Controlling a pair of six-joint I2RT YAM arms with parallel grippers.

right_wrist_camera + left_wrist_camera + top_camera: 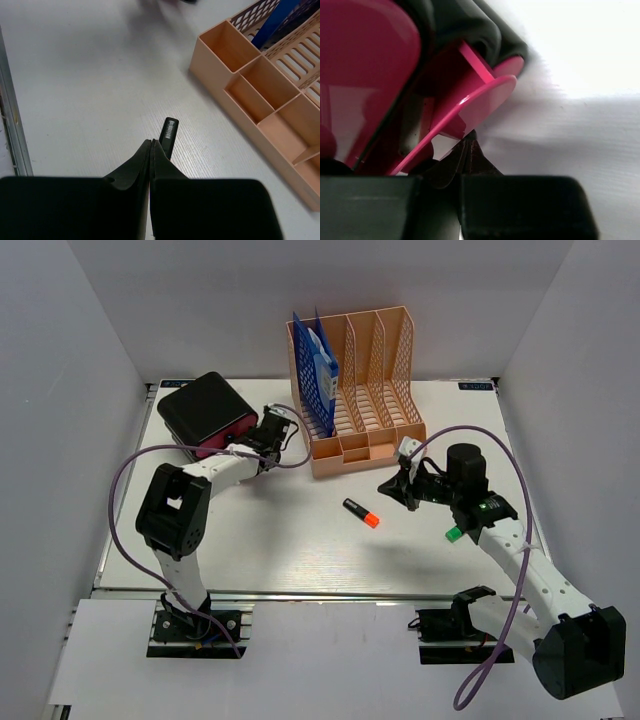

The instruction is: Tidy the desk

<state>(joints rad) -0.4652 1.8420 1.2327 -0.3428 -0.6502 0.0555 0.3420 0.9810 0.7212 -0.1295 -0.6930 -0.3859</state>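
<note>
Looking through the left wrist camera, I get mostly blur: the black-and-pink case [205, 410] fills the left part of the frame so closely that I can only read curved pink panels and a dark shell. The left end effector [469, 137] has its fingers drawn together to a narrow point, tips against the underside of a pink rim. Whether anything thin is pinched between them I cannot tell. From above, that case sits at the far left corner of the surface [300, 550], partly covered by the left wrist.

A small green thing [453, 534] shows beside the right forearm near the right edge. The arm hides most of it, so I cannot name it.

The right end effector [151, 143] is closed on itself, fingers pressed flat together with nothing between them, and it hovers above the middle of the surface. Just beyond its tips lies a black marker [361, 512] with an orange cap; the wrist view shows only its black end, the rest hidden behind the fingers.

The peach mesh rack [400, 340] stands at the middle of the far edge. Blue folders [318, 370] lean upright in its leftmost slot. Its low front trays are cut off at the frame edge in the right wrist view.

The surface itself stretches white beneath both arms, with its metal rail [300, 592] along the near edge.
</note>
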